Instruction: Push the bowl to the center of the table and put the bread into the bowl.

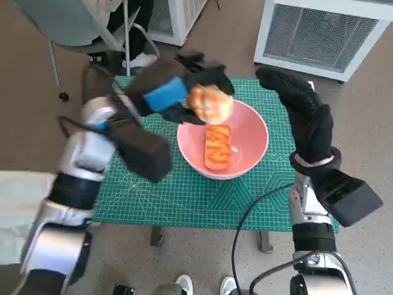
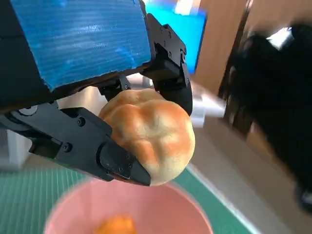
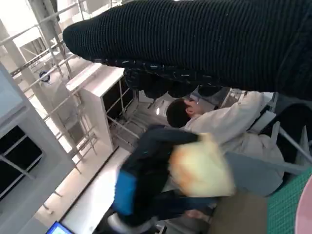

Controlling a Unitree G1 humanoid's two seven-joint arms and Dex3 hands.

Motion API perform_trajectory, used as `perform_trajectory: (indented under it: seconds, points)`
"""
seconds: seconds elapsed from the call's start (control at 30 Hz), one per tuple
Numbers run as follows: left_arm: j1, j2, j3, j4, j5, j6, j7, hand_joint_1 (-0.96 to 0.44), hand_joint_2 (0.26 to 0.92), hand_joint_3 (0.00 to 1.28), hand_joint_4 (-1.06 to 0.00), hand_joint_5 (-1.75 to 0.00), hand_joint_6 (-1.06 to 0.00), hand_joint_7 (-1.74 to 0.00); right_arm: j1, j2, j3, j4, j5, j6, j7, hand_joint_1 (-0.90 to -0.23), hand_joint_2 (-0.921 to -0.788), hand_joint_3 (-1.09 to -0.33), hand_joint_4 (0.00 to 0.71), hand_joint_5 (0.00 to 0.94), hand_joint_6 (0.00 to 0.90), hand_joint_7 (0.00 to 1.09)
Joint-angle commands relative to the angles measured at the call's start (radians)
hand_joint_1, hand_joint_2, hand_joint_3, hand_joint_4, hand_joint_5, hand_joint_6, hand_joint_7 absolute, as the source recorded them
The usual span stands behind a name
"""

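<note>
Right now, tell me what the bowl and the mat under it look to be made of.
Bowl: probably plastic or glazed ceramic; smooth, uniform pink with a soft sheen. Mat: likely a rubbery or vinyl cutting mat; matte green, flat, printed with a pale grid and angle lines.

One pink bowl [image 1: 249,132] on the green surface [image 1: 184,196]. Two breads — one round bun [image 1: 210,103] at the bowl's 11 o'clock rim, one glazed long roll [image 1: 217,147] inside it. Two hands — left hand [image 1: 175,92], right hand [image 1: 298,101]. One person [image 3: 219,122] behind.
</note>
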Motion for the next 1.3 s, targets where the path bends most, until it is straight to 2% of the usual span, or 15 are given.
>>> perform_trajectory:
  seconds: [0.03,0.13,0.33,0.57,0.73,0.9,1.03,1.1,1.3]
  points:
    - [-0.027,-0.028,-0.051,0.076,0.029,0.094,-0.085,-0.14,0.88,0.14,-0.23,-0.24,-0.18,-0.74,0.029,-0.003,-0.004,-0.004,-0.002,0.003,0.0,-0.58,-0.921,-0.794,0.287,0.088,-0.001,0.69]
    - [-0.027,-0.039,-0.067,0.085,0.038,0.129,-0.115,-0.16,0.859,0.09,-0.13,-0.08,-0.07,-0.58,0.031,-0.005,-0.007,-0.005,0.001,0.001,0.001,-0.578,-0.921,-0.792,0.286,0.089,-0.001,0.69]
    - [-0.002,-0.058,-0.085,0.094,0.064,0.136,-0.083,-0.26,0.852,0.05,-0.02,-0.01,-0.01,-0.42,0.03,-0.007,-0.014,0.001,0.001,-0.006,-0.002,-0.575,-0.921,-0.788,0.286,0.089,-0.001,0.68]
    - [0.023,-0.06,-0.092,0.106,0.081,0.056,-0.006,-0.34,0.862,0.04,0.0,0.0,0.0,-0.32,0.025,-0.007,-0.021,0.013,-0.008,-0.014,-0.01,-0.578,-0.921,-0.784,0.287,0.09,-0.001,0.68]
    - [0.036,-0.052,-0.092,0.105,0.085,0.017,0.03,-0.4,0.876,0.03,0.0,0.0,0.0,-0.12,0.02,-0.005,-0.023,0.015,-0.015,-0.018,-0.019,-0.578,-0.921,-0.782,0.288,0.091,-0.001,0.68]
    - [0.047,-0.051,-0.052,0.113,0.035,-0.019,0.045,-0.43,0.892,0.03,0.0,0.0,0.0,-0.02,0.016,-0.003,-0.022,0.013,-0.021,-0.019,-0.031,-0.579,-0.921,-0.78,0.288,0.091,-0.001,0.68]
    - [0.072,-0.067,0.015,0.108,-0.047,-0.034,0.065,-0.43,0.91,0.03,0.0,0.0,-0.04,-0.03,0.012,-0.003,-0.021,0.009,-0.026,-0.018,-0.043,-0.579,-0.921,-0.779,0.29,0.092,-0.001,0.68]
    - [0.096,-0.086,0.059,0.096,-0.098,-0.041,0.089,-0.42,0.917,0.04,0.0,0.0,-0.1,-0.06,0.01,-0.003,-0.02,0.002,-0.028,-0.017,-0.049,-0.578,-0.921,-0.778,0.291,0.092,-0.001,0.68]
    - [0.179,-0.142,0.181,0.043,-0.233,-0.132,0.19,-0.35,0.921,0.12,-0.17,-0.07,-0.27,-0.14,-0.001,-0.003,-0.016,-0.037,-0.043,-0.001,-0.082,-0.554,-0.921,-0.781,0.293,0.091,-0.001,0.68]
